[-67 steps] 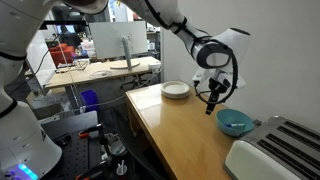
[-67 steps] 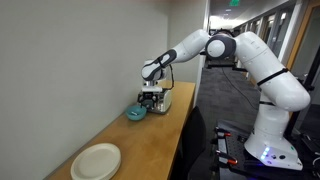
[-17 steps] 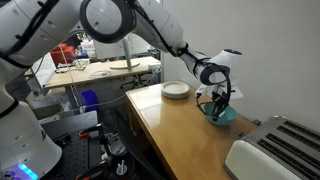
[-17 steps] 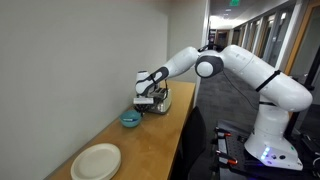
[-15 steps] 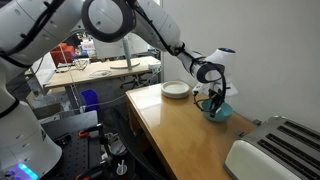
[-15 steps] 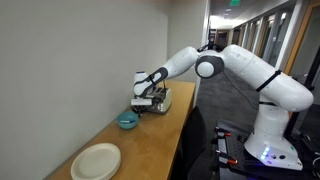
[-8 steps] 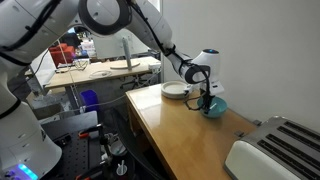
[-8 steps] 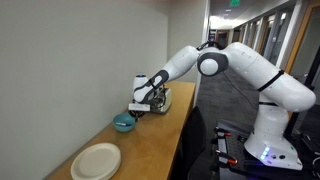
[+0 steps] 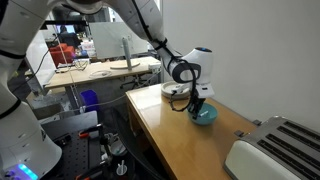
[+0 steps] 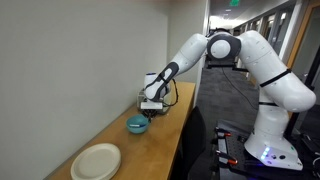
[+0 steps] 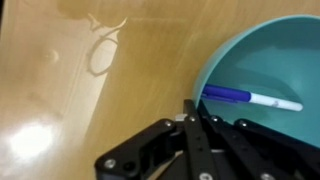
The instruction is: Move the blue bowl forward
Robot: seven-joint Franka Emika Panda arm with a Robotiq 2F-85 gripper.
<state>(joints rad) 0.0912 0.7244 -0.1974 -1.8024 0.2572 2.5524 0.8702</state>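
The blue bowl (image 9: pixel 206 116) (image 10: pixel 137 125) stands on the wooden table (image 9: pixel 170 140), between the white plate and the toaster. My gripper (image 9: pixel 195 108) (image 10: pixel 146 113) reaches down onto the bowl's rim on the side away from the wall. In the wrist view the gripper (image 11: pixel 190 108) is shut, its black fingers pinched together on the rim of the blue bowl (image 11: pixel 275 55). A blue and white pen (image 11: pixel 250 98) lies inside the bowl.
A white plate (image 9: pixel 176 90) (image 10: pixel 96 161) lies further along the table. A silver toaster (image 9: pixel 275 150) stands at the opposite end. The wall runs close behind the bowl. Bare wood (image 10: pixel 150 150) lies between bowl and table edge.
The gripper has dragged the bowl along the wall toward the white plate, then away from the wall toward the table's open edge. The jaws have closed.
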